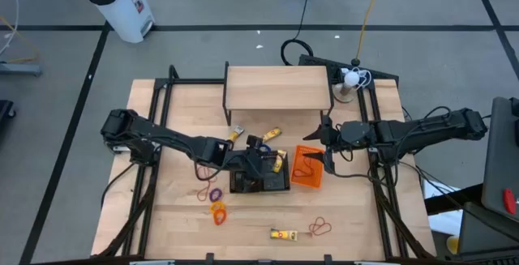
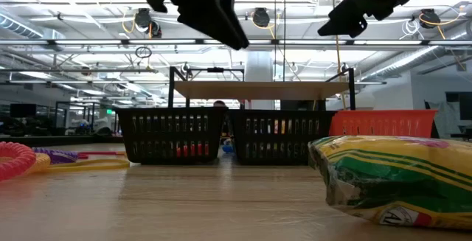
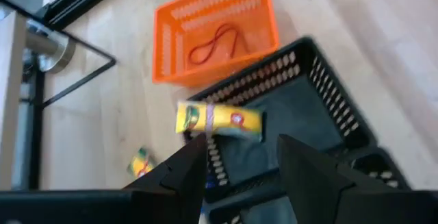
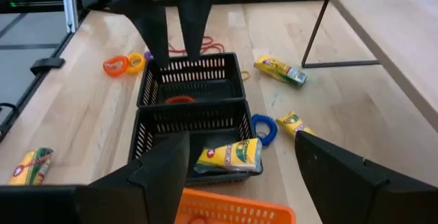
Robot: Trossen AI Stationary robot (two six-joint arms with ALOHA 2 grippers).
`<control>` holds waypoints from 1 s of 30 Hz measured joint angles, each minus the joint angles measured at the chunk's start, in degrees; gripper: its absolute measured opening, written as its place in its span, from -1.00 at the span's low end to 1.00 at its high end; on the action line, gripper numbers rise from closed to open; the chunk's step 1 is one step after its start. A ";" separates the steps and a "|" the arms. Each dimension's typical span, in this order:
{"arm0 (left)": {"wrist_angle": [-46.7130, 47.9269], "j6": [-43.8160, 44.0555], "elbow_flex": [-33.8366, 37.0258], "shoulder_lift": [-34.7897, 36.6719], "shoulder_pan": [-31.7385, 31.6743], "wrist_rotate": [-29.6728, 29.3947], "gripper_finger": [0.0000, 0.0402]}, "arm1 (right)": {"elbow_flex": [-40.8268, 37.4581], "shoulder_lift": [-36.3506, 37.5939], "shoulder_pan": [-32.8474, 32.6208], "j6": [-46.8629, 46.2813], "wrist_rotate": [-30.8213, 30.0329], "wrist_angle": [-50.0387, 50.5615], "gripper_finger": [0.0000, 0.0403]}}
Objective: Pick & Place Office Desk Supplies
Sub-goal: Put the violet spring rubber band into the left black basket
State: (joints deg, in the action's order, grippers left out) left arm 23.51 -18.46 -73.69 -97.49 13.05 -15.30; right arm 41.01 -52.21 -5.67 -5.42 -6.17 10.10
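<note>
A yellow crayon pack [image 3: 219, 120] lies across the rim at the right end of the black two-compartment basket [image 1: 259, 182]. My left gripper [image 3: 243, 162] hovers open above that pack and touches nothing. My right gripper [image 4: 243, 142] is open too, raised near the orange basket [image 1: 307, 168], which holds a red rubber band [image 3: 215, 44]. More packs lie on the table [image 1: 284, 233] [image 1: 272, 134] [image 1: 238, 133]. Purple [image 1: 215, 194], orange [image 1: 217, 211] and red [image 1: 320, 227] bands lie near the front. A red band [image 4: 179, 101] sits in the black basket.
A raised wooden shelf [image 1: 277, 87] on a black frame stands at the table's far side. A blue coil [image 4: 263, 129] lies beside the black basket. In the low view a crayon pack [image 2: 391, 182] fills the near right foreground. A white bin [image 1: 117, 2] stands off the table.
</note>
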 joint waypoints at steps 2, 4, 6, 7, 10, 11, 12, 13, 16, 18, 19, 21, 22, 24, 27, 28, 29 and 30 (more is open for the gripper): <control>3.05 0.16 0.00 0.55 0.74 -2.60 -0.14 | -0.22 0.00 0.00 -0.06 0.00 -0.94 0.26; 6.14 1.07 -0.72 0.84 1.55 -5.76 -0.17 | -0.30 0.00 0.00 0.04 0.03 -1.94 0.26; 7.85 2.05 -1.28 1.55 2.70 -9.53 -0.19 | -0.31 0.01 -0.01 0.07 0.22 -2.93 0.26; 8.70 2.57 -1.33 1.99 3.25 -11.36 -0.20 | -0.32 0.03 -0.02 0.08 0.22 -3.17 0.26; 6.68 2.57 -1.66 3.27 4.62 -16.96 -0.22 | -0.37 0.00 -0.02 1.77 0.21 -3.50 0.26; 6.47 2.43 -1.65 3.65 4.94 -18.84 -0.22 | -0.37 0.00 0.07 2.83 0.10 -4.16 0.26; 5.71 2.16 -1.64 3.98 5.20 -21.00 -0.22 | -0.37 0.00 0.25 4.04 -0.15 -5.28 0.26; 4.46 1.94 -1.64 4.27 5.28 -23.04 -0.22 | -0.37 0.00 0.41 5.34 -0.58 -6.18 0.26; 2.29 -0.24 -1.64 4.97 4.71 -29.30 -0.22 | -0.37 0.02 0.44 8.90 -3.63 -8.22 0.26; 0.11 -1.14 -1.65 5.34 3.71 -32.85 -0.22 | -0.37 0.02 0.44 10.57 -6.71 -9.15 0.26; -0.17 -1.61 -1.64 5.52 2.99 -34.08 -0.22 | -0.37 0.02 0.44 11.73 -8.52 -10.11 0.26; -2.24 -3.55 -1.66 5.76 1.15 -34.52 -0.22 | -0.37 0.02 0.44 14.35 -12.30 -11.33 0.26; -2.15 -4.56 -1.66 6.18 0.21 -34.52 -0.22 | -0.37 0.02 0.44 15.45 -13.83 -11.63 0.26; -2.40 -5.40 -1.62 6.76 -1.54 -34.26 -0.22 | -0.37 0.02 0.48 16.03 -15.13 -11.43 0.26; -3.82 -5.27 -1.63 7.74 -3.83 -33.77 -0.22 | -1.89 0.04 0.44 14.90 -15.04 -12.79 0.26; -5.23 -4.99 -1.64 7.90 -4.47 -33.75 -0.22 | -2.93 0.02 0.46 14.30 -15.11 -14.43 0.26; -5.90 -4.12 -1.64 8.23 -4.91 -33.75 -0.22 | -4.08 -0.04 0.67 14.57 -15.52 -16.87 0.26; -5.77 -2.60 -1.64 8.51 -5.19 -33.73 -0.22 | -5.16 -0.05 0.90 15.34 -16.32 -19.47 0.26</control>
State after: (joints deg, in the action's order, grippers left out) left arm 17.74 -21.07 -75.33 -88.98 7.86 -49.03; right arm 35.85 -52.26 -4.77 9.92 -22.49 -9.37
